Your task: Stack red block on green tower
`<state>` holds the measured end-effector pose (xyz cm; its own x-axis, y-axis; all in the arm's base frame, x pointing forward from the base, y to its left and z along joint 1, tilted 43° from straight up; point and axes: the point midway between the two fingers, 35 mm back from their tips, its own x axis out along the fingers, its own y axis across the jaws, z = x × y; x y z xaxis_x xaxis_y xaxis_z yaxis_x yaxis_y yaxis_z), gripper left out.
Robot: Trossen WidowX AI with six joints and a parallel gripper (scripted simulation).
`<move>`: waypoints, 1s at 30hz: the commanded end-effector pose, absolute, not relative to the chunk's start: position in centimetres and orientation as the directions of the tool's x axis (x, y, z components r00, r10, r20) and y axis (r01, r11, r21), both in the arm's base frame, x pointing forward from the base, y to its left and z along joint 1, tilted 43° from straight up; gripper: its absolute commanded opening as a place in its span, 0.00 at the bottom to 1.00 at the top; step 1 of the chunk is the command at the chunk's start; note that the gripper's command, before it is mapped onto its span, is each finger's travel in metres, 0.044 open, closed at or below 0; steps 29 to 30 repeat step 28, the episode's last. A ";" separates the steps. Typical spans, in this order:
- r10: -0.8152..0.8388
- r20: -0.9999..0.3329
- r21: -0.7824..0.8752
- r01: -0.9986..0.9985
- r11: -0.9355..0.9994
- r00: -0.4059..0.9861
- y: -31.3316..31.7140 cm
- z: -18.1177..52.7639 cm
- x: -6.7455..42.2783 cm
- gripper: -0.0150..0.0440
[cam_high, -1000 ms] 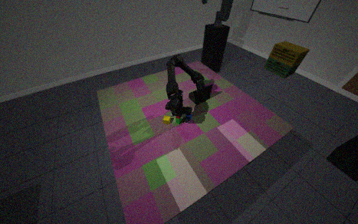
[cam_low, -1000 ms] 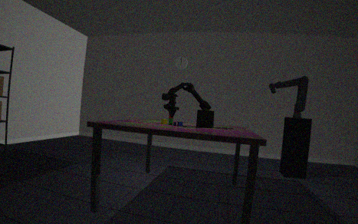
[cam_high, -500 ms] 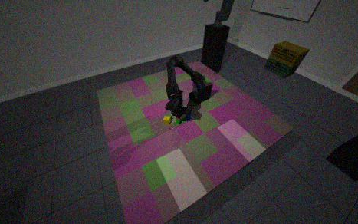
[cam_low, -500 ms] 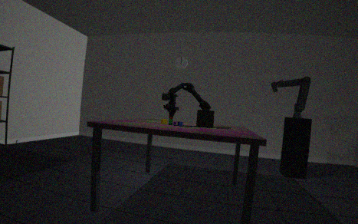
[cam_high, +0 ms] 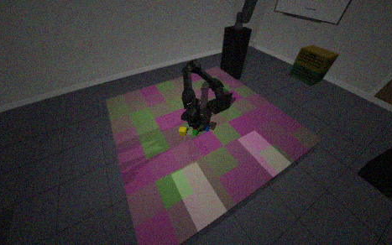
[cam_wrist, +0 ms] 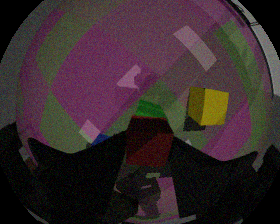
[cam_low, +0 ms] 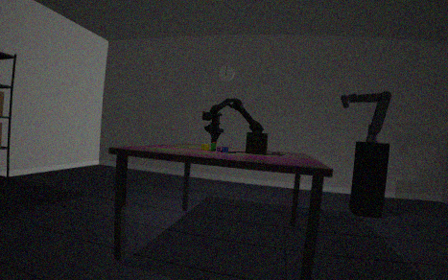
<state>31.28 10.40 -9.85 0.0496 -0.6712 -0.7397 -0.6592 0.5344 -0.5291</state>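
Note:
The red block (cam_wrist: 150, 145) is between the fingertips in the wrist view, on top of the green tower (cam_wrist: 150, 108) (cam_high: 195, 132) (cam_low: 213, 147), whose green part shows just beyond it. The tower looks upright. My gripper (cam_wrist: 147, 137) (cam_high: 196, 127) (cam_low: 214, 139) points down over the tower. Its fingers stand slightly open, one on each side of the red block and very close to it. Any small gap between block and fingers is too dark to make out. The fingers mostly hide the red block in the top and exterior views.
A yellow block (cam_high: 182, 131) (cam_low: 205, 147) (cam_wrist: 209, 106) stands close beside the tower. A blue block (cam_high: 207, 128) (cam_low: 224, 150) (cam_wrist: 100, 139) is on the tower's other side, partly behind a finger in the wrist view. A small pale pink patch of the mat shows near the blue block.

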 end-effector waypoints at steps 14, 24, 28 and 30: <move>-0.671 -0.740 -0.530 -0.659 0.535 0.050 10.4 -9.9 31.3 1.00; -0.671 -0.740 -0.530 -0.659 0.535 0.050 10.4 -9.9 31.3 1.00; -0.671 -0.740 -0.530 -0.659 0.535 0.050 10.4 -9.9 31.3 1.00; -0.671 -0.740 -0.530 -0.659 0.535 0.050 10.4 -9.9 31.3 1.00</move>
